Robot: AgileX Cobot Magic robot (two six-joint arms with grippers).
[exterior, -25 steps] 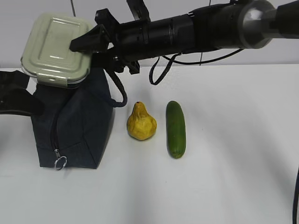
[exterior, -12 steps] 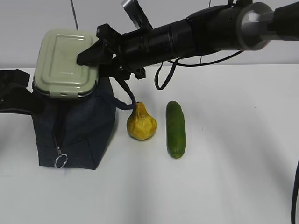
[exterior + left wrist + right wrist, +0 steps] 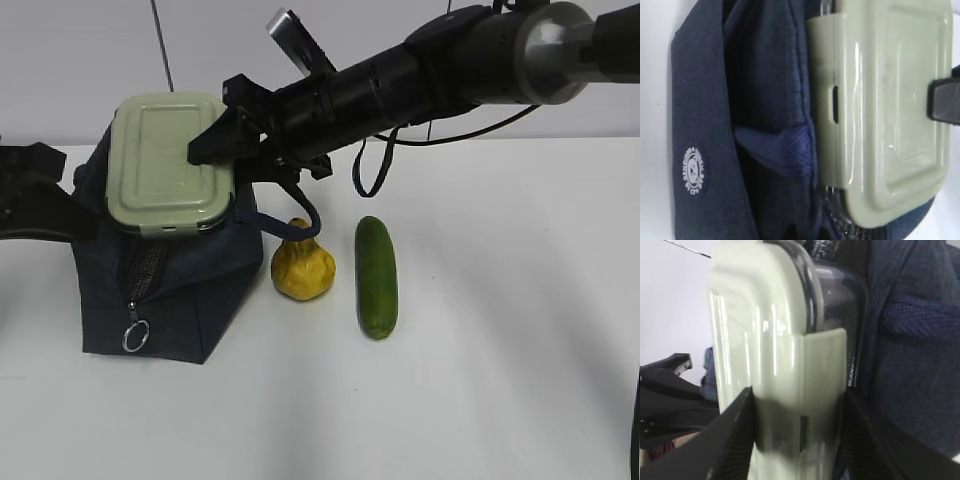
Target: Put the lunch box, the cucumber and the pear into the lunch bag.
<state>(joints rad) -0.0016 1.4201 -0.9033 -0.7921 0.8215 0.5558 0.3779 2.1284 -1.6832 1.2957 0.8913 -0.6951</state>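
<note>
Here, lunch box (image 3: 170, 163) clamped in right pincer (image 3: 222, 150) — seemingly entering lunch bag (image 3: 170, 290)

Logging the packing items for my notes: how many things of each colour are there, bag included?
Green: 2, the lunch box and the cucumber
Yellow: 1, the pear
Navy: 1, the lunch bag
Total: 4

lunch box (image 3: 170, 165): pale green plastic lid, smooth, semi-gloss with streak highlights; base clear glossy plastic. lunch bag (image 3: 175, 290): matt navy woven cloth, ribbed webbing handle, shiny metal ring pull (image 3: 135, 335). pear (image 3: 302, 265): dull, lumpy, blotchy skin. cucumber (image 3: 377, 276): smooth, slight sheen. right gripper (image 3: 215, 145): matt black plastic. table (image 3: 500, 330): matt white
</note>
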